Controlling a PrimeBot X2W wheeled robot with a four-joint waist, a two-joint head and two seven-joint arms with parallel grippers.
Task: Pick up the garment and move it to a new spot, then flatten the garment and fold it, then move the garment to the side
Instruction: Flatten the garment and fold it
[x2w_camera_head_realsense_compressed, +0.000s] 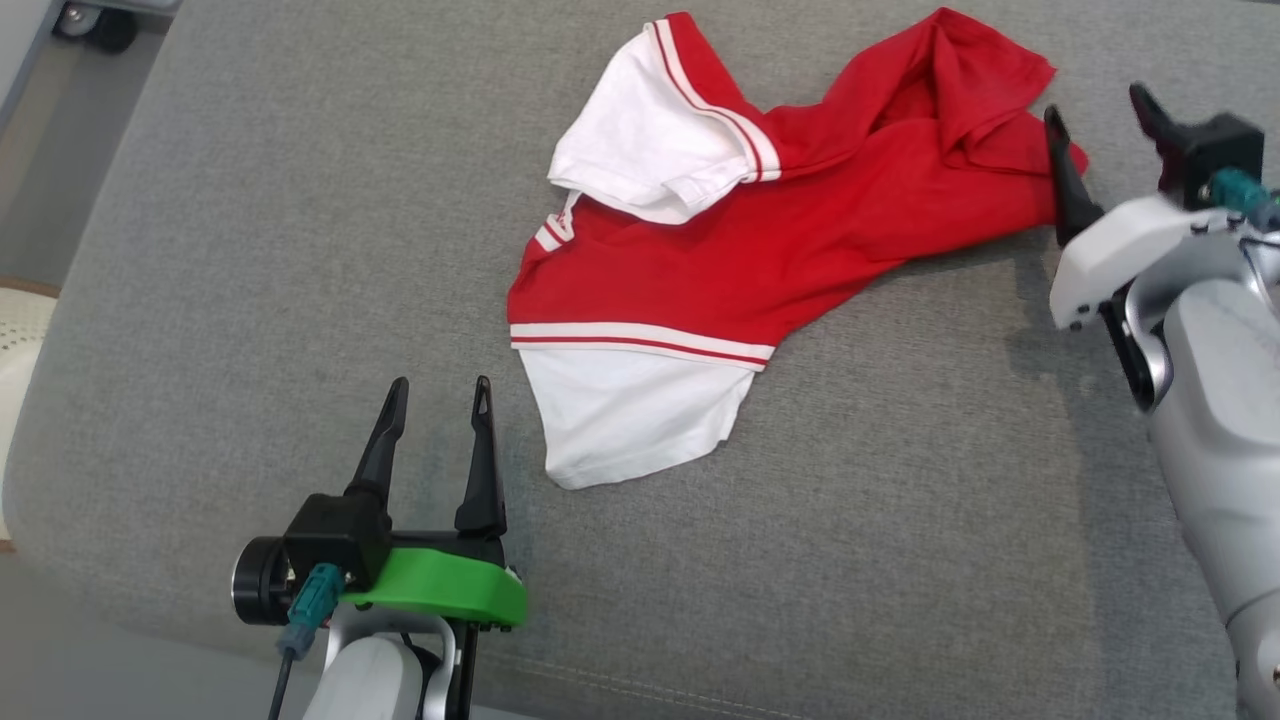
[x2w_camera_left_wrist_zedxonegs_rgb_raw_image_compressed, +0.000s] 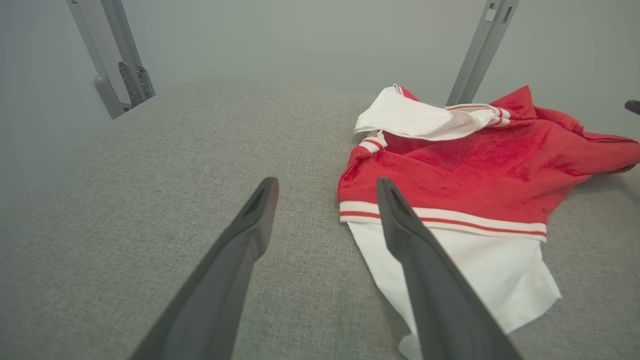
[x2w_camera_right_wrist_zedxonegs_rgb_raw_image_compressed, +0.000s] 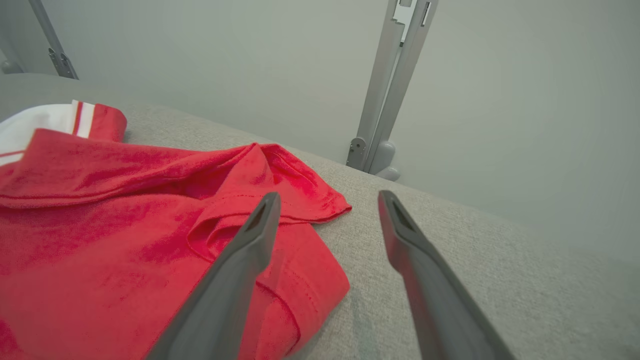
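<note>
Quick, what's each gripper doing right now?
Left gripper: open, empty, beside the garment.
Right gripper: open, empty, at the garment's red edge.

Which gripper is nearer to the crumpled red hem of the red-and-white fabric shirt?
Right. The right gripper has one finger over the hem; the left gripper is beside the white sleeve.
</note>
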